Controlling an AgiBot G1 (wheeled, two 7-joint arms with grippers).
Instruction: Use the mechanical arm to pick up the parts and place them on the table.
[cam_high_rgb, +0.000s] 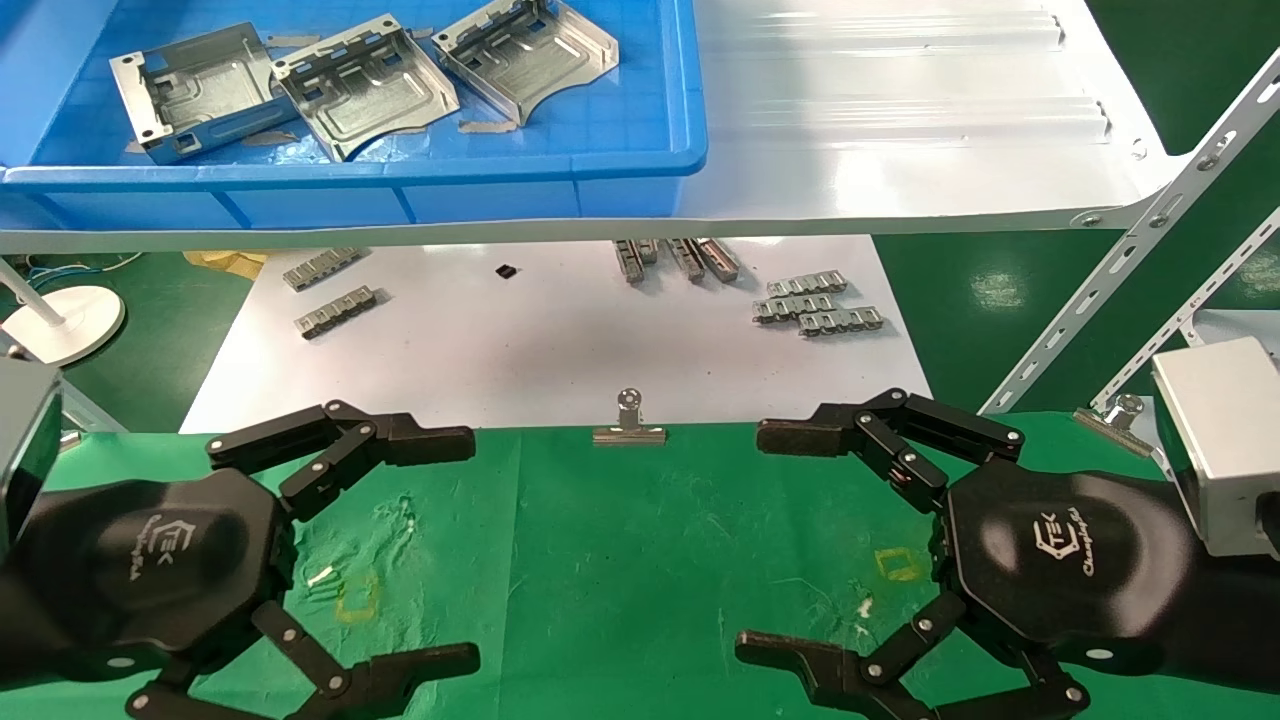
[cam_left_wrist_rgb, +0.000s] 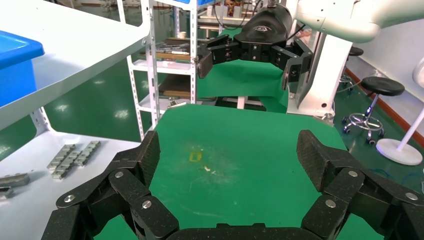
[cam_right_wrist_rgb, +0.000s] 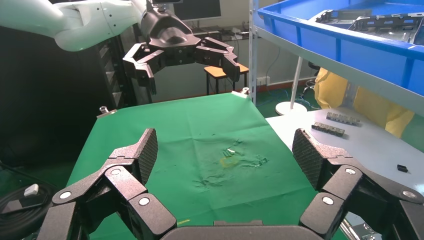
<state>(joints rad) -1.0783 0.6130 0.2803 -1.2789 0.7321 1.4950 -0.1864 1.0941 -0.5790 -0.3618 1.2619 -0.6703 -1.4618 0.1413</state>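
Three silvery sheet-metal parts (cam_high_rgb: 365, 85) lie side by side in a blue bin (cam_high_rgb: 560, 185) on the white shelf at the back left. My left gripper (cam_high_rgb: 455, 550) hovers open and empty over the left of the green table (cam_high_rgb: 620, 560), in front of the bin. My right gripper (cam_high_rgb: 765, 545) is open and empty over the table's right side. In the left wrist view my left gripper (cam_left_wrist_rgb: 227, 150) looks over bare green cloth with a yellow square mark (cam_left_wrist_rgb: 194, 157). In the right wrist view my right gripper (cam_right_wrist_rgb: 225, 147) frames wrinkled cloth, and the parts (cam_right_wrist_rgb: 385, 22) show in the bin.
A white sheet (cam_high_rgb: 560, 340) behind the table carries several small grey link strips (cam_high_rgb: 815, 305). A glossy white shelf (cam_high_rgb: 900, 130) overhangs it on slotted angle posts (cam_high_rgb: 1150, 230). Silver clips (cam_high_rgb: 628, 425) edge the cloth. A white lamp base (cam_high_rgb: 65, 320) stands on the floor at left.
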